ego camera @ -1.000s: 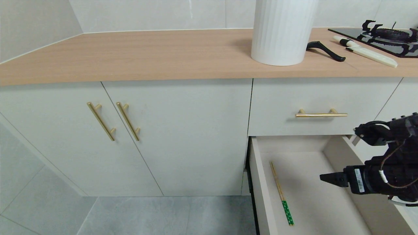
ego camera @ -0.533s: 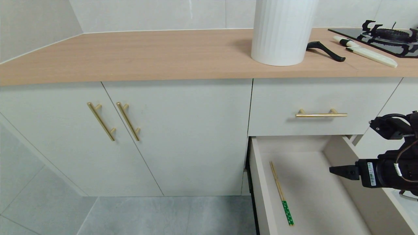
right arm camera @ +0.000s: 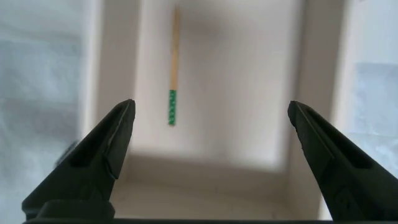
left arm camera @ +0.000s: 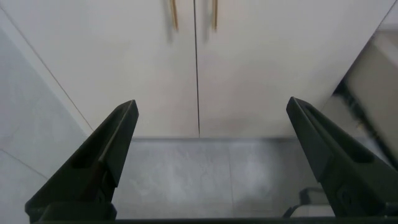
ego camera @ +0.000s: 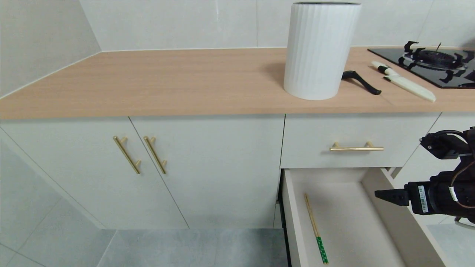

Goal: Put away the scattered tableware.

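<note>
A pair of wooden chopsticks [ego camera: 314, 230] with green ends lies along the left side of the open lower drawer [ego camera: 290, 211]. My right gripper [ego camera: 379, 194] hangs open and empty over the drawer's right wall. In the right wrist view the open right gripper [right arm camera: 211, 118] looks down on the chopsticks [right arm camera: 173, 71] inside the drawer [right arm camera: 283, 99]. On the counter lie a white knife [ego camera: 403, 82] and a black-handled utensil [ego camera: 362, 82]. My left gripper [left arm camera: 211, 118] is open and empty above the floor, before the cabinet doors.
A tall white ribbed container [ego camera: 315, 52] stands on the wooden counter [ego camera: 167, 81]. A black gas stove [ego camera: 432, 61] is at the far right. The upper drawer with its gold handle [ego camera: 356, 148] is closed. Two cabinet doors with gold handles [ego camera: 141, 155] are closed on the left.
My right gripper drew back to the right, away from the middle of the drawer. The head camera then shifted, so the counter and cabinets sit lower in the picture.
</note>
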`<state>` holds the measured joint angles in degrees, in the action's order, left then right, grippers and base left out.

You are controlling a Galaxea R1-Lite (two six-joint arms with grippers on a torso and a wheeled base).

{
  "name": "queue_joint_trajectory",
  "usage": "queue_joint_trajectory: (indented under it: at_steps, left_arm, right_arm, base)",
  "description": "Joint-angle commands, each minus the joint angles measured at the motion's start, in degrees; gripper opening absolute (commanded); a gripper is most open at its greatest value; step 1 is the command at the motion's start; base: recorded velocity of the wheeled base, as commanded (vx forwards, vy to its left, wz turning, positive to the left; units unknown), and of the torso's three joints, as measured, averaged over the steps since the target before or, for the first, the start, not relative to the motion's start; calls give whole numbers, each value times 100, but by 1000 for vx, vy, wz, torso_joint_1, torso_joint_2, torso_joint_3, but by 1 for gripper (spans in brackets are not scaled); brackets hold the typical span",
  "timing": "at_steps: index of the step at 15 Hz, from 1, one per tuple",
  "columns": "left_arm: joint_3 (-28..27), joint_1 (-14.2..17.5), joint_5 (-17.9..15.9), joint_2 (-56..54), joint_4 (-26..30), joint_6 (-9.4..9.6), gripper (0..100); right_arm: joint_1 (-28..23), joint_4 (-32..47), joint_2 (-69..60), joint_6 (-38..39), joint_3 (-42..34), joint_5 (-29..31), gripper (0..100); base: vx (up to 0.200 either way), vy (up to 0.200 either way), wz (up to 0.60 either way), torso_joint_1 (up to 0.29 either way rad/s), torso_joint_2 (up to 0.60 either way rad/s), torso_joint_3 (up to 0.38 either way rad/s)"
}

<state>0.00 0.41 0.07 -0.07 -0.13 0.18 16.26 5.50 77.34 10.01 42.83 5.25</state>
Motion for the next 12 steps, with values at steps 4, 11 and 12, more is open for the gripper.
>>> queue_joint_trajectory:
  at_steps: [4, 11, 12]
  left_arm:
    - [0, 2, 1, 7, -4, -1, 100]
    - [0, 2, 1, 7, -4, -1, 100]
    - [0, 2, 1, 7, -4, -1, 100]
  right_arm:
    - [9, -5, 18, -8, -29, 2, 100]
    - [35, -5, 27, -166, -81, 11, 100]
    - [26, -5, 18, -210, -81, 11, 100]
  base:
    - [0, 0, 0, 139, -509, -259]
    - [0, 0, 0, 272, -477, -267]
    - [0, 0, 0, 193, -408, -217]
